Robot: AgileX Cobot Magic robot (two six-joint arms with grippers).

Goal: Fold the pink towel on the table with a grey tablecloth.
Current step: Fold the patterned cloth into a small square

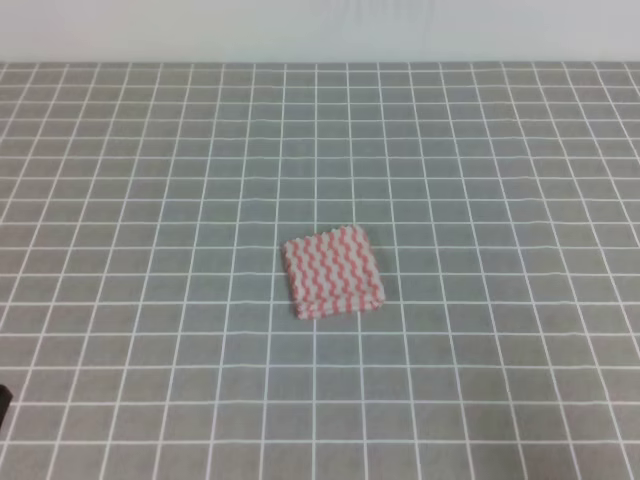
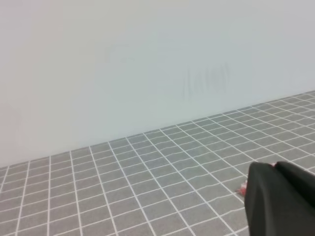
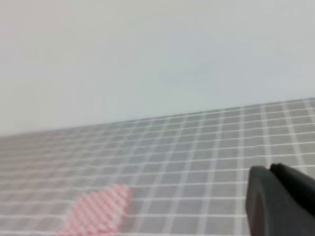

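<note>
Our left gripper (image 2: 281, 199) and right gripper (image 3: 281, 201) each show only as a dark finger at the lower right of their wrist views, so we cannot tell how wide either one stands. Both hang apart from the pink towel (image 1: 332, 271). It lies in a small, flat, folded square mid-way across the table with a grey tablecloth (image 1: 480, 160), ahead and left of our right gripper.

Plain pale wall (image 2: 147, 64) at the far side.
We see it faintly marked, evenly and softly lit throughout.
</note>
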